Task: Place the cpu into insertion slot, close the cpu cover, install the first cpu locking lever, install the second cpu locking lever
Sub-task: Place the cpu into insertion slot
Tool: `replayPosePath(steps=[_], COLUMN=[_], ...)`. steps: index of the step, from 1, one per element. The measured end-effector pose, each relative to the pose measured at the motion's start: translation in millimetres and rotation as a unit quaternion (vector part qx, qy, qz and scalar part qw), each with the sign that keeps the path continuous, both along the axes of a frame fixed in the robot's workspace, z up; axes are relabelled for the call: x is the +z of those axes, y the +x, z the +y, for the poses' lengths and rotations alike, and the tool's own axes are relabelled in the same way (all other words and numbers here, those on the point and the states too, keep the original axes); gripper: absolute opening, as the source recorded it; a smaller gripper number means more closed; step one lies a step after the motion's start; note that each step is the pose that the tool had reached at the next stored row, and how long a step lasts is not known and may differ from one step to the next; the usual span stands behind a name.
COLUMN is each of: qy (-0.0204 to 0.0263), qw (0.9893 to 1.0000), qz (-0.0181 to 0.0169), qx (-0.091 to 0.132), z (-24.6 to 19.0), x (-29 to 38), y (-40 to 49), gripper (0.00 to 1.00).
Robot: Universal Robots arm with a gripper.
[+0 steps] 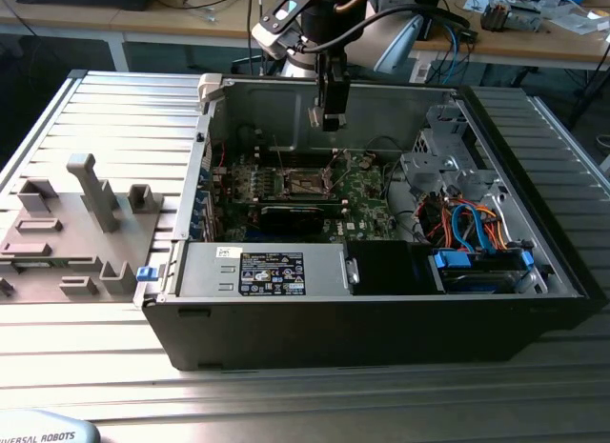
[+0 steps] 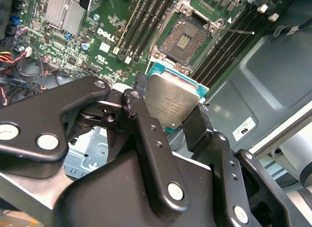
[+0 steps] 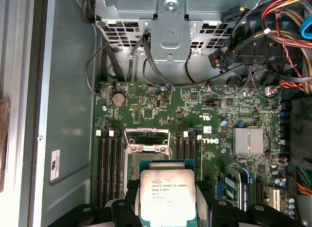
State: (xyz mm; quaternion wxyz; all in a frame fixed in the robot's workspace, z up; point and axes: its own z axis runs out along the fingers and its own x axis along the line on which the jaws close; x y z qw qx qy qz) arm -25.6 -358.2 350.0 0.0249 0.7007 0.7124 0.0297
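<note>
While my arm hangs inside the open case (image 1: pixel 381 314), the gripper (image 1: pixel 331 119) sits above the motherboard (image 1: pixel 367 191), well clear of it in the exterior view. Its two black fingers (image 2: pixel 197 124) are clamped on opposite edges of the cpu (image 2: pixel 170 101). I see the chip held flat between the tips, its silver lid facing both wrist cameras and a green edge showing around it. The chip is held apart from the board.

The slot (image 2: pixel 184 37) lies below the gripper and just past the held chip, its dark contact field bare inside a metal rim. In the first wrist view the cover (image 3: pixel 147 148) appears lifted off the contacts, though I cannot tell its angle. A thin lever (image 2: pixel 239 30) sticks out from the slot's corner, across the neighbouring board. Long black memory slots (image 3: pixel 109 161) run along both sides of the slot beneath the gripper.

Farther out from the fingertips sit a finned heatsink (image 3: pixel 248 141), a coin battery (image 3: pixel 118 97) and loops of black cables (image 3: pixel 117 61) below a metal drive cage (image 3: pixel 168 27). The case rests on a ribbed metal table (image 1: pixel 114 110), with grey fixtures (image 1: pixel 91 191) off to the exterior view's left.
</note>
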Motion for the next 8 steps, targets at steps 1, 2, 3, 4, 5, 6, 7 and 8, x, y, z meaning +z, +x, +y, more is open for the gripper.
replayPosePath(steps=[1,2,3,4,5,6,7,8], qy=[0.0,0.0,0.0,0.0,0.0,0.0,0.0,0.0], qw=[1.0,1.0,1.0,1.0,1.0,1.0,1.0,1.0], qz=[0.0,0.0,0.0,0.0,0.0,0.0,0.0,0.0], qx=[0.0,0.0,-0.001,-0.002,-0.003,-0.003,-0.003,-0.004], z=[0.0,0.0,0.0,0.0,0.0,0.0,0.0,0.0], x=[0.0,0.0,0.0,0.0,0.0,0.0,0.0,0.0], y=[0.0,0.0,0.0,0.0,0.0,0.0,0.0,0.0], gripper=[0.54,0.54,0.54,0.54,0.54,0.54,0.54,0.54])
